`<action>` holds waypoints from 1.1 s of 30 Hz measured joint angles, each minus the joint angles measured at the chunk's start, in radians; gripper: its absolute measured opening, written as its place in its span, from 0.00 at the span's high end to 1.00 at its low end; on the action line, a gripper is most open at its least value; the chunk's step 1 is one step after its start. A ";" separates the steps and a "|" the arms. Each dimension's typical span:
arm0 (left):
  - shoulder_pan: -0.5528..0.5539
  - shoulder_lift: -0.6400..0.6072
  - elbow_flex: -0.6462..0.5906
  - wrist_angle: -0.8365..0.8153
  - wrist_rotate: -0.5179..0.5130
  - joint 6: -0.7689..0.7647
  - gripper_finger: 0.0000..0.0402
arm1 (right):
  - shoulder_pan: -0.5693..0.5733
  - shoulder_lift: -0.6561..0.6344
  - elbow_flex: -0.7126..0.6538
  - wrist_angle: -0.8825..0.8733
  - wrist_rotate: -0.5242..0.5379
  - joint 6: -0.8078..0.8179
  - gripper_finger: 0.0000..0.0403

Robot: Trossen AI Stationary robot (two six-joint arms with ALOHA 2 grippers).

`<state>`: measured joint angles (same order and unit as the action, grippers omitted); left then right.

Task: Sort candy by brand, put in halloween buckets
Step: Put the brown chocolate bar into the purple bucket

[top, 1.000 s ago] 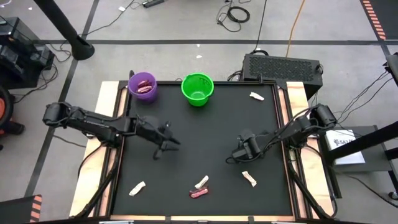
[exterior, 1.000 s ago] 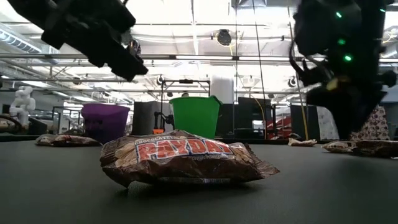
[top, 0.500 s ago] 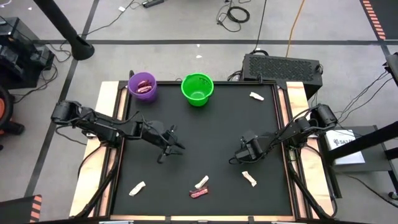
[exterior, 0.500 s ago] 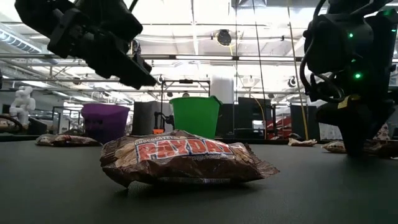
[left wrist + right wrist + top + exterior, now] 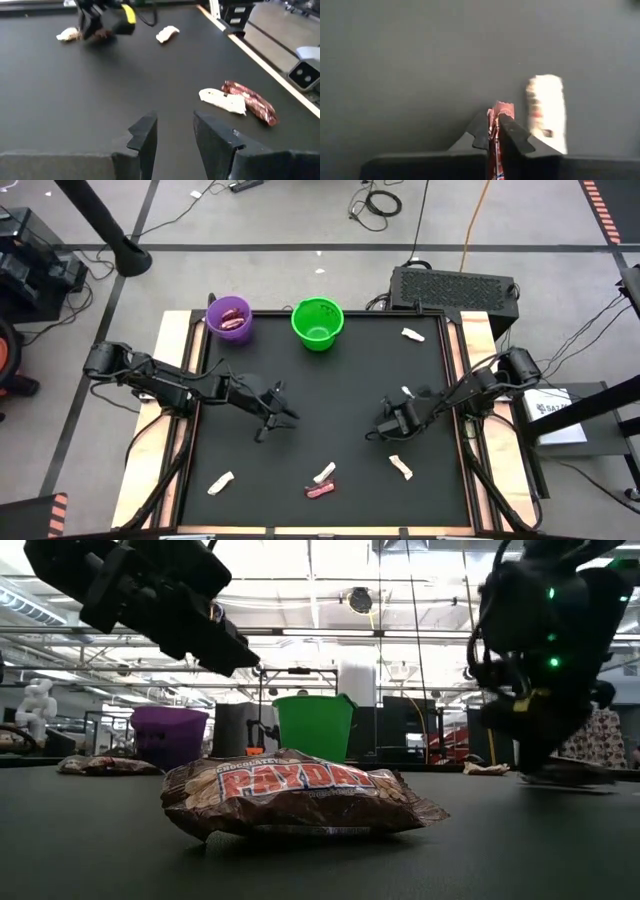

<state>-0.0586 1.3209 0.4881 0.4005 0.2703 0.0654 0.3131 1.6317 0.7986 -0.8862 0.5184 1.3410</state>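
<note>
Candy in pink-red and white wrappers lies scattered on the black table (image 5: 330, 390). At the far edge stand the purple bucket (image 5: 230, 318), with pink-red candy in it, and the green bucket (image 5: 318, 323). My right gripper (image 5: 495, 127) is right of centre (image 5: 383, 428), low over the table, shut on a pink-red candy (image 5: 495, 150). A white candy (image 5: 545, 112) lies on the table beside it (image 5: 407, 392). My left gripper (image 5: 172, 125) hovers open left of centre (image 5: 278, 420) with nothing between its fingers. My right gripper pinches the pink-red candy between its two fingers. The wrapper's crimped end (image 5: 501, 107) sticks out just past the fingertips, and more of the bar shows between the fingers. The fingers slant down from the table's right. Whether the candy is clear of the table I cannot tell.
A white candy (image 5: 325, 473) and a pink-red one (image 5: 320, 490) lie together near the front edge, the pink-red one filling the low view's foreground (image 5: 290, 790). More white candies lie at the near left (image 5: 220, 482), near right (image 5: 400, 467) and far right (image 5: 412, 334).
My right gripper has come down to the table and shut on the pink-red candy. A white candy now shows beside its arm. My left gripper has gone a little toward the table's right and near edges, keeping the same gap.
</note>
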 joint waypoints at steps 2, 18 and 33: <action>-0.003 0.000 0.000 0.020 0.000 0.000 0.67 | 0.002 0.000 0.015 0.069 0.031 -0.043 0.97; -0.093 0.301 0.001 0.546 0.002 -0.006 0.67 | 0.013 -0.001 0.049 1.361 -0.069 -0.978 0.92; -0.093 0.330 0.001 0.709 -0.114 0.060 0.67 | 0.018 0.008 0.049 1.353 -0.155 -1.013 0.92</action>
<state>-0.1513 1.6508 0.4889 1.1096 0.1559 0.1250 0.3309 1.6394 0.8474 0.4668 0.3638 0.3279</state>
